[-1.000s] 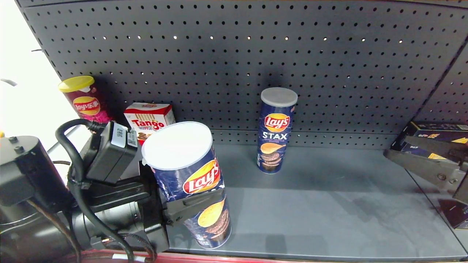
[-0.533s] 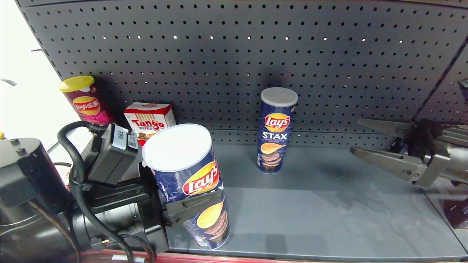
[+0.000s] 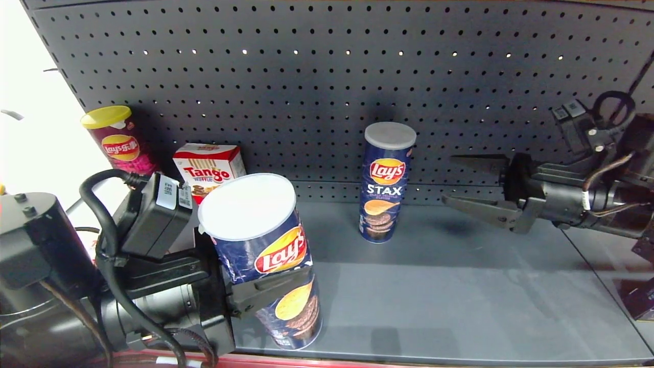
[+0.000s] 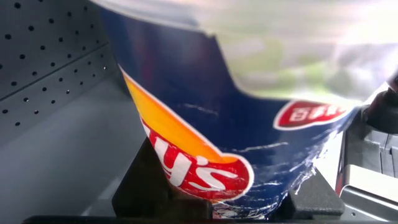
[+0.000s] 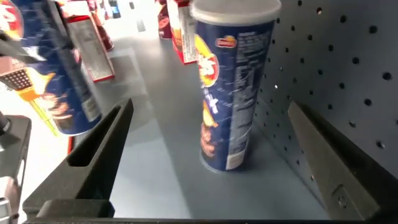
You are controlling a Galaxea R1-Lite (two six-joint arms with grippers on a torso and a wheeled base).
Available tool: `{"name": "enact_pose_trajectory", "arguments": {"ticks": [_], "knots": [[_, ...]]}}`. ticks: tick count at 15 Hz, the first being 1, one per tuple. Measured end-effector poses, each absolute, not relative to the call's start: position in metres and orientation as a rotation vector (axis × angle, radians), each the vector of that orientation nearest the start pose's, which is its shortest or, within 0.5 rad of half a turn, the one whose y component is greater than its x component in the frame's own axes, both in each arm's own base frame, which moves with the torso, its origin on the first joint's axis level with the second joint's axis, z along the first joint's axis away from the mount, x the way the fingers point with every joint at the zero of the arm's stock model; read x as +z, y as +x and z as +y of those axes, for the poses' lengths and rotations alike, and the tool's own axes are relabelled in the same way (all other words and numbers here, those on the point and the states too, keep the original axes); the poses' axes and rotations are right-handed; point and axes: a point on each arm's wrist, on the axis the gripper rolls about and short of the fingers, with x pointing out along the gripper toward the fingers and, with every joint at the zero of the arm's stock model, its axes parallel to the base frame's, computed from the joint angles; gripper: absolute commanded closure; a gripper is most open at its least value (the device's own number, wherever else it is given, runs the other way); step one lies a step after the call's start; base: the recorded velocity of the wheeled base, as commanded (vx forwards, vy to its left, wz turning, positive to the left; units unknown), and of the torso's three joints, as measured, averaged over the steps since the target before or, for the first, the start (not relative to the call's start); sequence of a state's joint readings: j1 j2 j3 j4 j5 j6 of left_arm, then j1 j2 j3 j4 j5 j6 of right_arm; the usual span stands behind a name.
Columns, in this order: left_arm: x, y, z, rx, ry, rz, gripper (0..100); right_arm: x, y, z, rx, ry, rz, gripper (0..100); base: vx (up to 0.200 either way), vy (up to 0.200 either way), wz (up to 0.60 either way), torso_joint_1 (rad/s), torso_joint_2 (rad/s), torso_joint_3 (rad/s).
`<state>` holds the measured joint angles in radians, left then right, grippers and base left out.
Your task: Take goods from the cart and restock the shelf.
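Head view: left gripper (image 3: 255, 278) is clamped on the front can (image 3: 265, 240), a blue chip tube with a white lid. The can leans slightly at the front edge of the shelf (image 3: 460, 306), and I can't tell if its base is seated. My read is that the grip sits mid-body to keep the tube stable for set-down. The back can (image 3: 387, 184), same blue label, stands upright against the pegboard (image 3: 327, 76). Right gripper (image 3: 449, 179) is just beside it with jaws spread, probably lined up to straighten it. A maroon can (image 3: 118, 138) and a wafer box (image 3: 209, 168) sit back-left.

Left wrist view: the front can (image 4: 236, 124) sits between the fingers of the left gripper (image 4: 227, 196), red-and-yellow logo showing. I'm not reading off the print.

Right wrist view: right gripper (image 5: 211, 155) is wide open, not touching the back can (image 5: 230, 87), which shows small print I can't read.
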<state>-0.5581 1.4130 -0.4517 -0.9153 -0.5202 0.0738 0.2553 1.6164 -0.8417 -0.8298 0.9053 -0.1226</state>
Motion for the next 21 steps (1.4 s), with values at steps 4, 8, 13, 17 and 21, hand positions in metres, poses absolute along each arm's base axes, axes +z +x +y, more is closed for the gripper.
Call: {"name": "enact_pose_trajectory", "arguments": {"ticks": [4,8,13,17,21], "knots": [[0.193,0.176,-0.123,-1.092,0.067,0.004,100,0.224,0.299,0.104,1.187,-0.117,-0.1,0,0.0,0.0,0.0,0.0,0.0,0.0],[0.193,0.178,-0.122,-1.084,0.067,0.005,100,0.209,0.321,0.116,1.205,-0.105,-0.067,0,0.0,0.0,0.0,0.0,0.0,0.0],[0.193,0.18,-0.12,-1.074,0.054,0.009,100,0.191,0.336,0.131,1.235,-0.095,-0.038,0,0.0,0.0,0.0,0.0,0.0,0.0],[0.194,0.18,-0.12,-1.073,0.052,0.006,100,0.178,0.344,0.141,1.254,-0.089,-0.018,0,0.0,0.0,0.0,0.0,0.0,0.0],[0.195,0.18,-0.12,-1.07,0.053,0.002,100,0.167,0.351,0.151,1.27,-0.086,-0.003,0,0.0,0.0,0.0,0.0,0.0,0.0]]}}
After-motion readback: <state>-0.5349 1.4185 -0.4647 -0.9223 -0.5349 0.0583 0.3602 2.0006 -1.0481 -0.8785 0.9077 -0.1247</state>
